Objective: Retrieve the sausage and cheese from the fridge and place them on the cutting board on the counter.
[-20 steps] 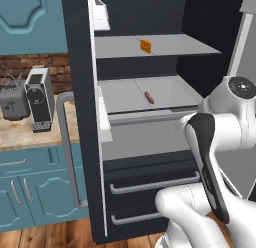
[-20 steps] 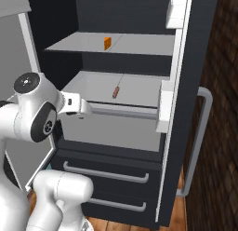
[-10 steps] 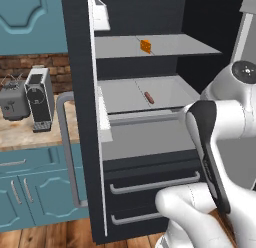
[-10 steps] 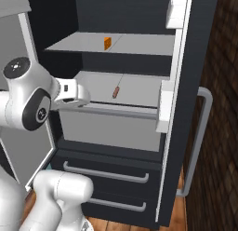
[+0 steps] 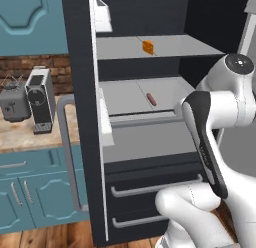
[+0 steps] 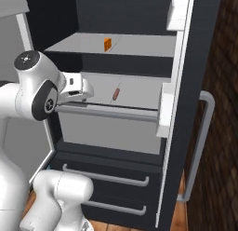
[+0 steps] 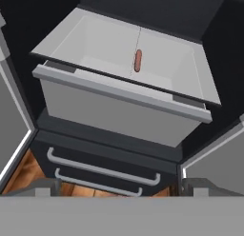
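Before the fridge (image 5: 150,22), arm bent, fingers (image 6: 86,91) spread, short of the sausage (image 7: 138,60).

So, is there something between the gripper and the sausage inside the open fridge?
Nothing visible. The sausage lies alone on the lower shelf of the fridge, both doors open. The open gripper points at it from in front, apart from it.

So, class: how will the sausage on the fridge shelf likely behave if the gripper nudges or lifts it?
The sausage is a slim round link with rounded ends lying flat on a smooth shelf, so a sideways nudge would probably roll it. It looks small, so likely light. Its narrow, curved sides may slip between the fingers.
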